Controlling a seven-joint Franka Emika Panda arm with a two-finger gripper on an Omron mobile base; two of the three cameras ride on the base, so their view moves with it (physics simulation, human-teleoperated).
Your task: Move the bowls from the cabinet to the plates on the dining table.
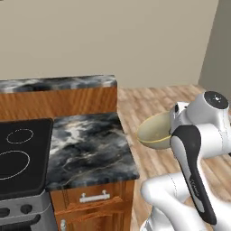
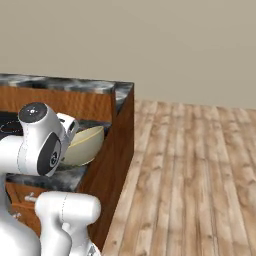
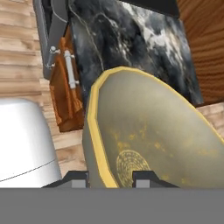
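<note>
- While carried, pale bowl (image 3: 153,144) clamped by its yellow-edged rim between the two dark tips of the gripper (image 3: 111,177), one tip inside the wall and one outside, at the bottom centre of the hand view; jaws narrow, closed on the rim.
- Seen centre right of the left base view (image 1: 155,131) and centre left of the right base view (image 2: 85,145), raised off every surface, just beyond the corner of the marble worktop (image 1: 88,149).
- Recommended: keep the rim pinch steady and the bowl level during transport; a one-sided rim hold likely allows swing or slip under sudden turns.
- No plate or dining table visible; transport step judged unfinished.
- Edges to clear: worktop corner beside the bowl, raised marble ledge (image 2: 75,85) with its wooden side panel (image 2: 117,150), drawer handle (image 1: 94,197) lower centre, black cooktop (image 1: 22,153) at left.
- Open room: bare wooden floor (image 2: 195,175) across the right half of the right base view, up to the plain wall (image 2: 150,45).
</note>
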